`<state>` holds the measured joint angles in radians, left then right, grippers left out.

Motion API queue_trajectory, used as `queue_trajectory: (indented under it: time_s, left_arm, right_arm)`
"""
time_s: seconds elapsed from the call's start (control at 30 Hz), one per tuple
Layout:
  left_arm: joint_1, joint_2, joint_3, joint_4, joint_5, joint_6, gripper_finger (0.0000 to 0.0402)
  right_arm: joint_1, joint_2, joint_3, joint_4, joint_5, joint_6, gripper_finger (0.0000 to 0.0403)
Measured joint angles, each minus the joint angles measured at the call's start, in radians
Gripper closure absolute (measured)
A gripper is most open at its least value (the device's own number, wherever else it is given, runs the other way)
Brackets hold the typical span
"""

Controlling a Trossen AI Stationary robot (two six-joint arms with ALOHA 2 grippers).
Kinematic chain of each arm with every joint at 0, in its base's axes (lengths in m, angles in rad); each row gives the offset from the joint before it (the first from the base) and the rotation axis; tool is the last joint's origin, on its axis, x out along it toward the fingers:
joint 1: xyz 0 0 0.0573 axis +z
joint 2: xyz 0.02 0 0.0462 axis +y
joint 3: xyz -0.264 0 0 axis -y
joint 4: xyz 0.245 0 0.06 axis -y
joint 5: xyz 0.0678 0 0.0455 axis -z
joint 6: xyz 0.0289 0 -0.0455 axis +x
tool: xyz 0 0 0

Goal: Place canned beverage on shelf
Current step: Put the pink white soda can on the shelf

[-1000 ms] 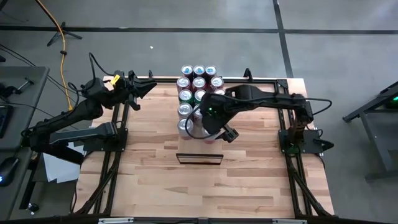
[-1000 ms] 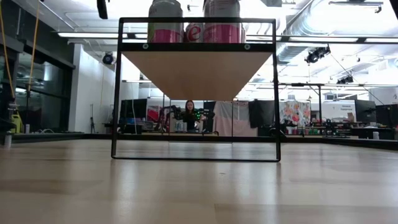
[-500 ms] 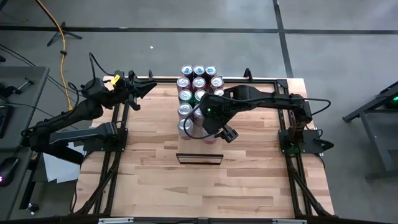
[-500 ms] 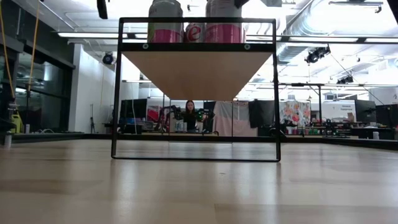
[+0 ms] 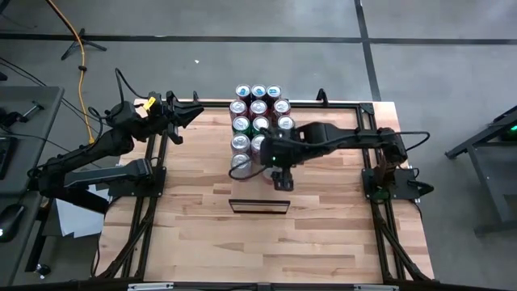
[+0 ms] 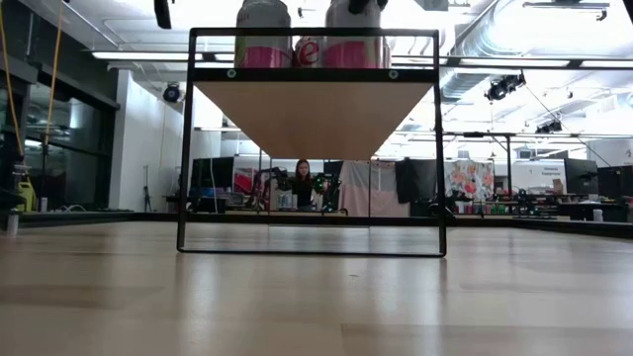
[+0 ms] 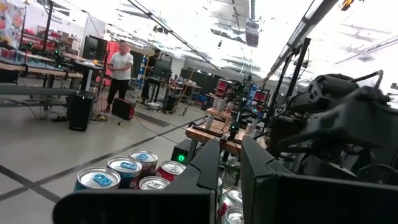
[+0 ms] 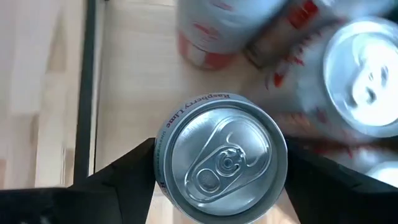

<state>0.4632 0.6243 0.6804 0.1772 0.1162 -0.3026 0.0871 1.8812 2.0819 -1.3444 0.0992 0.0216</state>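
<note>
Right wrist view: the right tool (image 8: 221, 171) straddles a silver-topped raspberry-lime beverage can (image 8: 221, 163) standing on the pale wooden shelf (image 8: 134, 81), fingers at its sides (contact unclear). Left tool (image 5: 192, 115), fingers together, waits at the bench's far-left corner.

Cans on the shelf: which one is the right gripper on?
The front can, nearest the shelf's dark-framed end, beside one other front can. It sits between the right gripper's fingers; the rest stand clear behind.
</note>
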Motion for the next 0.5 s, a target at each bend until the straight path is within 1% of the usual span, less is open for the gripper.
queue_trajectory:
  time_s: [0.17,0.3,0.37,0.5]
  left_arm:
    - [0.0,0.0,0.0,0.0,0.0,0.001,0.0401]
    - [0.0,0.0,0.0,0.0,0.0,0.001,0.0401]
    - [0.0,0.0,0.0,0.002,0.0,0.001,0.0401]
    - [0.0,0.0,0.0,0.008,0.0,0.001,0.0402]
  right_arm:
    - [0.051,0.0,-0.002,-0.016,0.14,0.262,0.0118]
    - [0.067,0.002,-0.002,-0.023,0.187,0.448,0.0117]
    - [0.066,0.002,-0.002,-0.029,0.191,0.501,0.0116]
    - [0.066,0.002,-0.002,-0.028,0.191,0.513,0.0115]
